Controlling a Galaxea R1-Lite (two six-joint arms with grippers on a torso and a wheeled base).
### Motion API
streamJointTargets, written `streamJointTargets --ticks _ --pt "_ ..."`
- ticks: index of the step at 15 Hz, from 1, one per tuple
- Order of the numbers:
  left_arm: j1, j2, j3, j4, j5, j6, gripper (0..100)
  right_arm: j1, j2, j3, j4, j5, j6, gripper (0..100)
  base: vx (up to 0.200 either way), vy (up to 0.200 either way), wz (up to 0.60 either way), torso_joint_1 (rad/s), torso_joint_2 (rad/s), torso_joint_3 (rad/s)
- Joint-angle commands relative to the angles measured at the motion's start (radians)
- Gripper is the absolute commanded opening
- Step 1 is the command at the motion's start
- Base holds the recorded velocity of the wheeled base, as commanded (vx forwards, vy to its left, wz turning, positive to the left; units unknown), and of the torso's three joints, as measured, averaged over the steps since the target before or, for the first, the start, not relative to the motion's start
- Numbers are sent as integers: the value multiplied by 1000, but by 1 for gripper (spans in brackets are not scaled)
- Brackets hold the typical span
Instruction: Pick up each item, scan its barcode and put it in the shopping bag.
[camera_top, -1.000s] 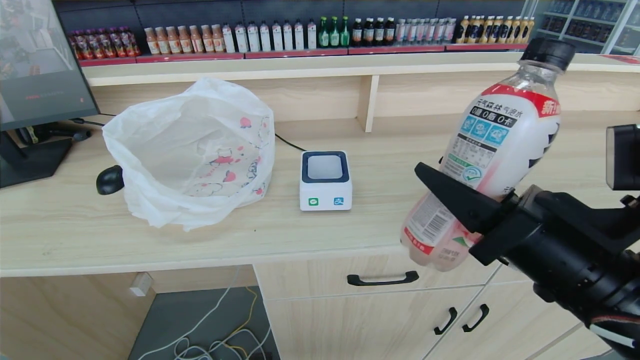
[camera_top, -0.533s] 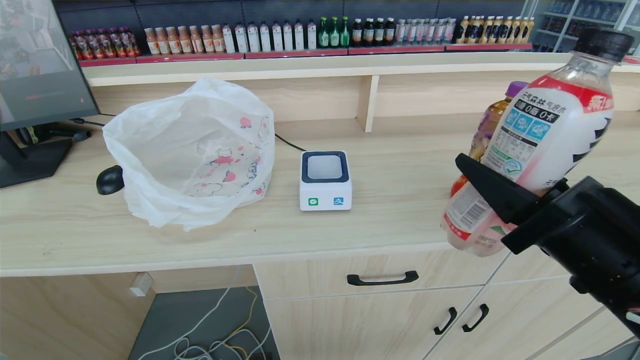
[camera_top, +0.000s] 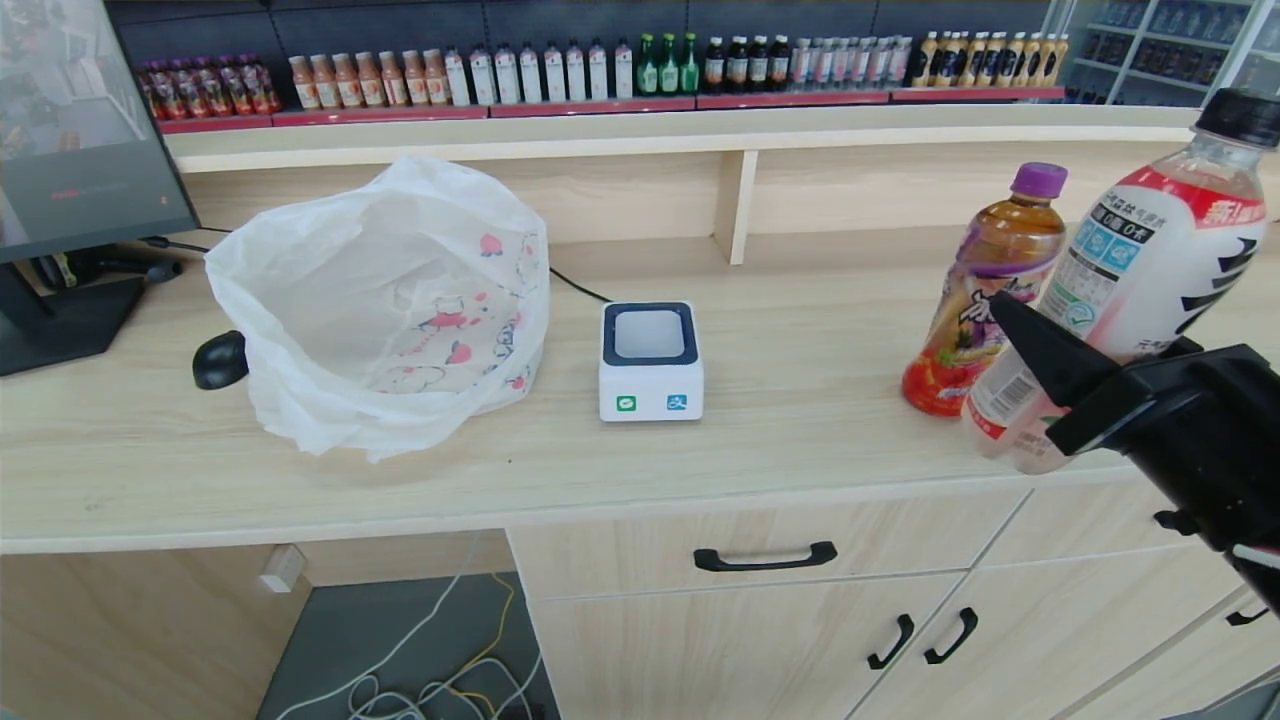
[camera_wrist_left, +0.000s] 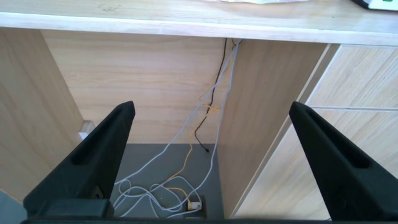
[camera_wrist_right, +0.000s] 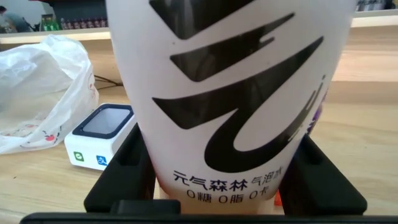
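Head view, frame right: right gripper (camera_top: 1062, 372) clamps the tilted white-labelled plastic bottle (camera_top: 1140, 260); white cube scanner (camera_top: 650, 360) lies leftward, at centre.

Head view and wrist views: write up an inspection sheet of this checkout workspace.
Surface: light wooden counter.
Job's things: white bottle held tilted at the counter's right end; amber bottle upright beside it; shopping bag open at left; scanner mid-counter.
Clutter: black mouse left of the bag; monitor far left.
Grippers: right gripper shut on the white bottle; left gripper open, above counter height.
Cables: black cable behind the scanner; loose cables on the floor.
Surroundings: drinks shelf behind; drawers below.
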Motion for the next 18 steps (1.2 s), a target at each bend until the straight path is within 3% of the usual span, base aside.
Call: streamJointTargets --ticks 1,15,18 --pt "0 0 0 0 0 -1 100 -8 27 3 -2 -1 -1 0 0 0 0 0 0 0" --pt "0 0 0 0 0 -1 100 0 44 46 -29 -50 -13 0 0 186 0 0 2 1" --pt "0 0 0 0 0 2 100 5 33 30 -1 -120 -22 0 0 0 0 0 0 0"
